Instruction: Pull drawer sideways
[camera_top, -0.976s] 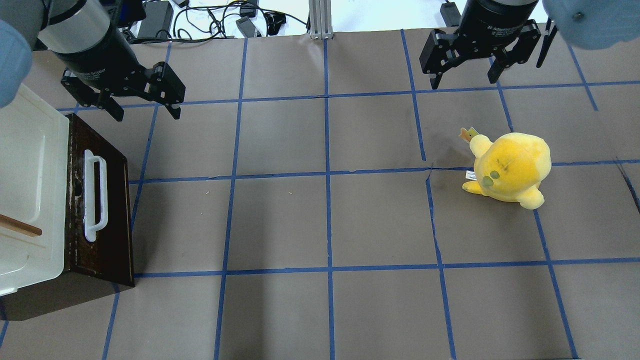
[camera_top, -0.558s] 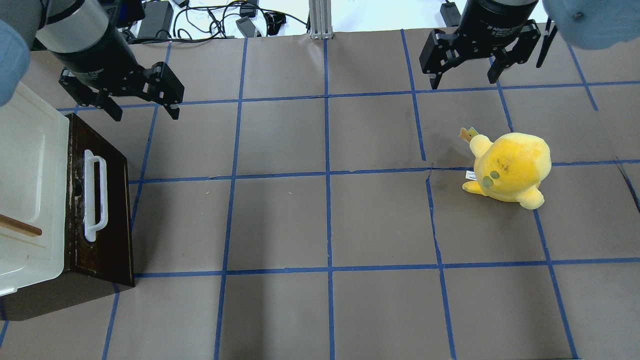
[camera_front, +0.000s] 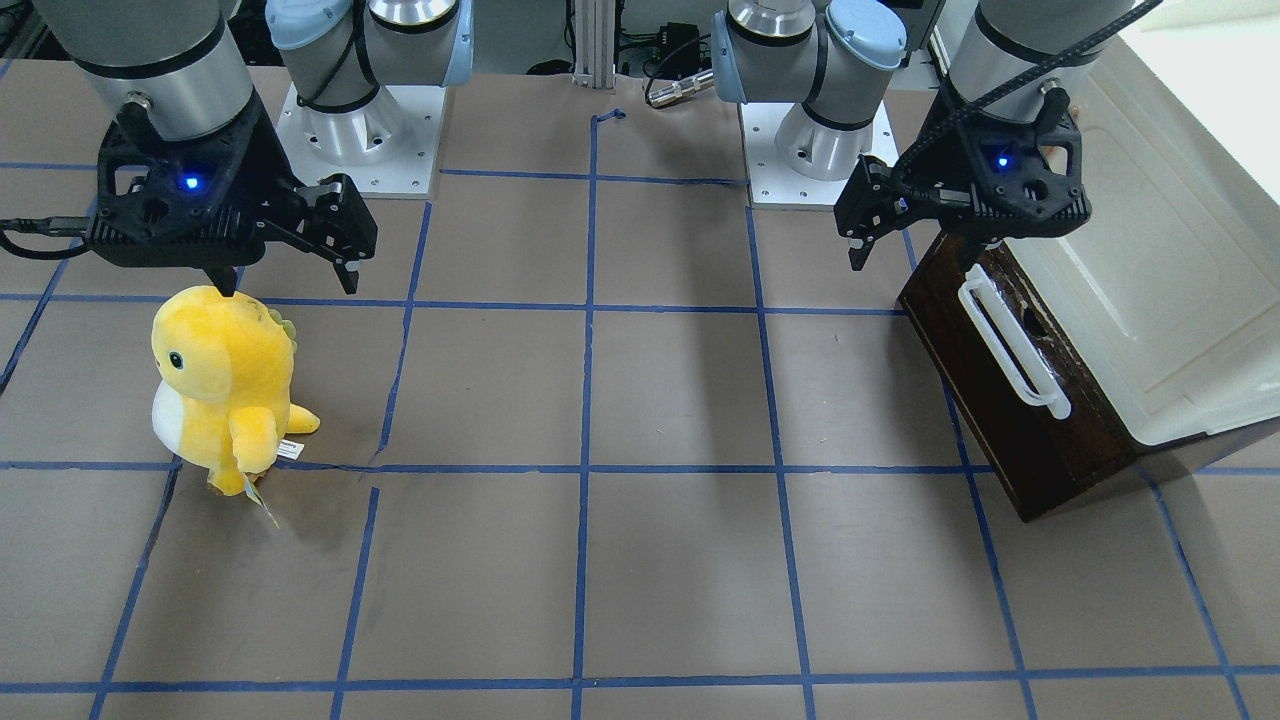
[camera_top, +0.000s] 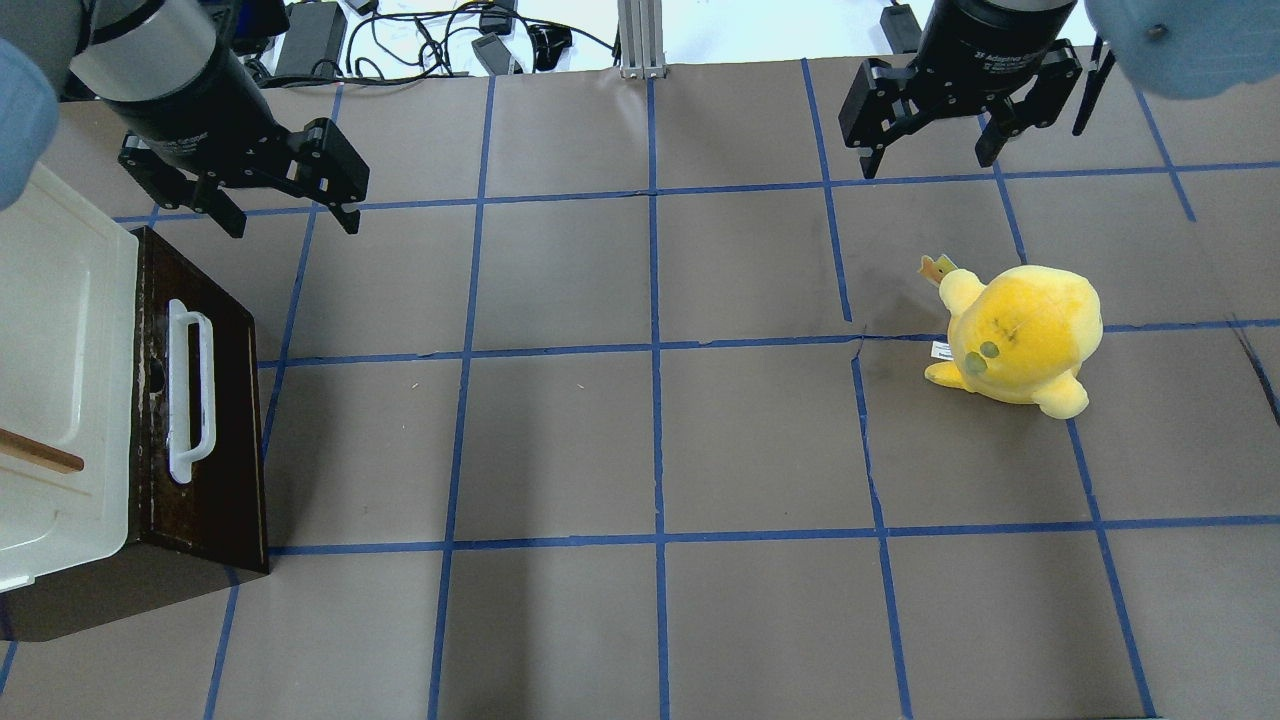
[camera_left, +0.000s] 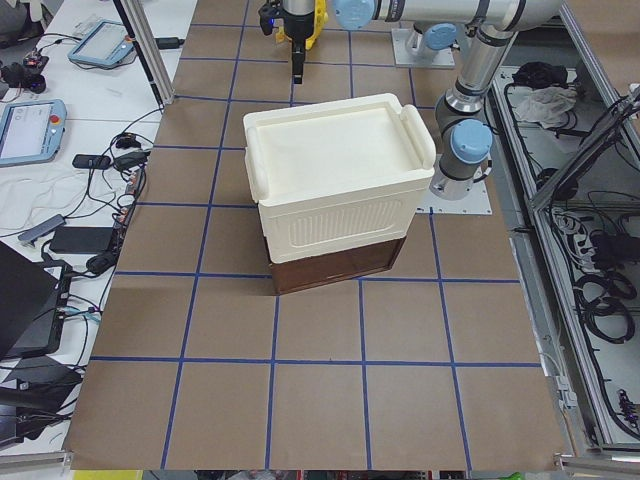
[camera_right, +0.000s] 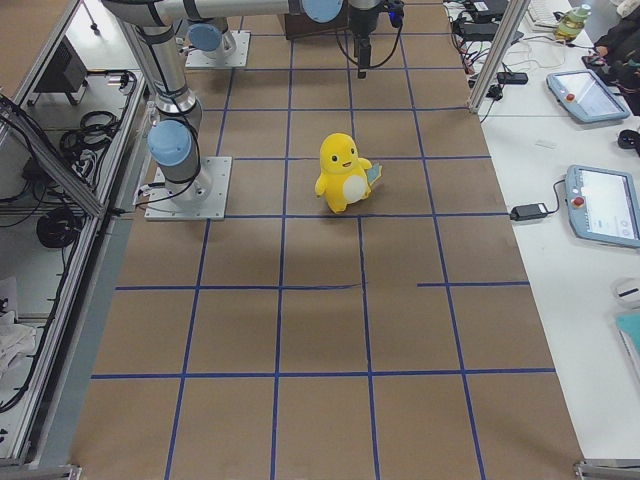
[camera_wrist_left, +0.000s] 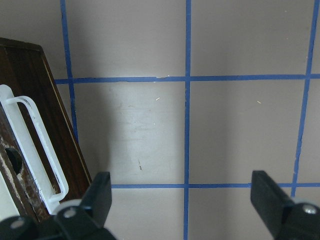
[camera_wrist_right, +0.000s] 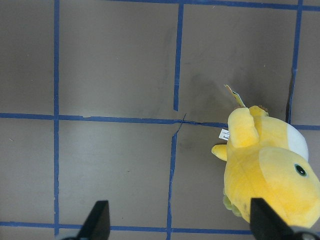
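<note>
The drawer (camera_top: 215, 420) has a dark brown front and a long white bar handle (camera_top: 190, 390). It sits under a cream-white cabinet (camera_top: 50, 330) at the table's left edge, and none of its pale sides show. It also shows in the front-facing view (camera_front: 1040, 440) and the left wrist view (camera_wrist_left: 25, 130). My left gripper (camera_top: 292, 218) is open and empty. It hovers beyond the drawer's far end, apart from the handle. My right gripper (camera_top: 927, 160) is open and empty at the far right.
A yellow plush toy (camera_top: 1020, 335) stands on the right half of the table, in front of the right gripper. A thin wooden stick (camera_top: 40, 452) lies on the cabinet top. Blue tape lines grid the brown table.
My left gripper has not moved. The drawer, the plush toy and the right gripper have not moved.
</note>
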